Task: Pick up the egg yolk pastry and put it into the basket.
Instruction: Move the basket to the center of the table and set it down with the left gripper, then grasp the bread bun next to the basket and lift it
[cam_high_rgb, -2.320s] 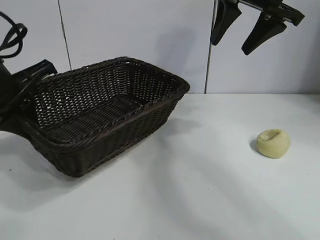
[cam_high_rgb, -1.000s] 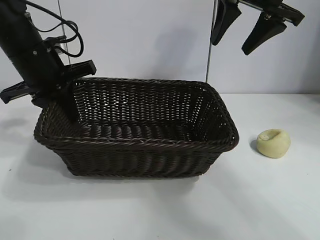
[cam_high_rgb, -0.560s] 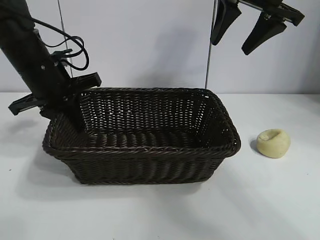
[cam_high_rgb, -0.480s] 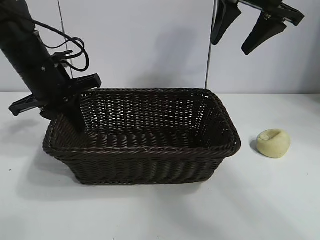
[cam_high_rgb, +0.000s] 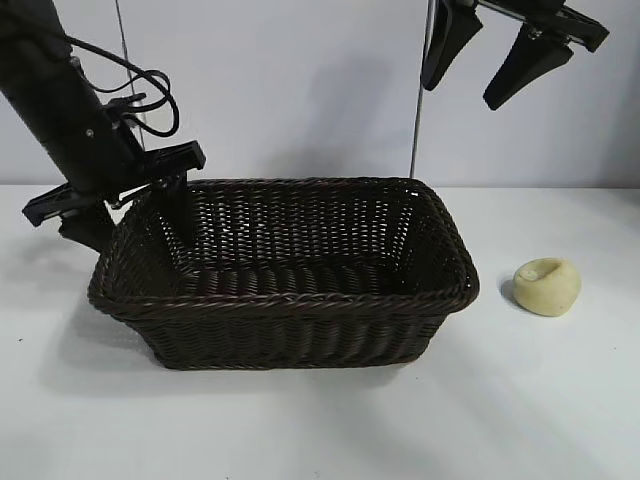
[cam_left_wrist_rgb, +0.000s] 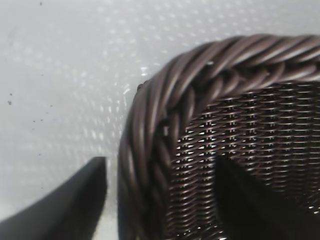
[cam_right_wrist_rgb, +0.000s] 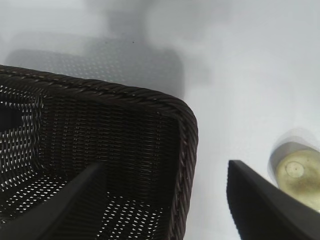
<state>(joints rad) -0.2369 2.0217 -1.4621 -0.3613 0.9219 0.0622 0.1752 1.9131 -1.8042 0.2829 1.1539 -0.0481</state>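
Note:
The dark brown wicker basket (cam_high_rgb: 290, 300) stands on the white table, left of centre. My left gripper (cam_high_rgb: 135, 215) is open at its back-left corner. One finger is outside the braided rim (cam_left_wrist_rgb: 165, 100) and one is inside, both apart from it. The pale yellow egg yolk pastry (cam_high_rgb: 547, 286) lies on the table to the basket's right, a short gap away. My right gripper (cam_high_rgb: 480, 65) hangs open and empty high above the gap between basket and pastry. The right wrist view shows the basket's corner (cam_right_wrist_rgb: 185, 130) and the pastry (cam_right_wrist_rgb: 300, 175) below its gripper (cam_right_wrist_rgb: 160, 210).
A pale wall closes off the back of the table. A cable loops off the left arm (cam_high_rgb: 150, 85) above the basket's back-left corner. Bare white table (cam_high_rgb: 330, 420) lies in front of the basket and around the pastry.
The left gripper swung and dragged the basket rightward to the middle, then opened and let go of the rim. The right gripper and the pastry have not moved.

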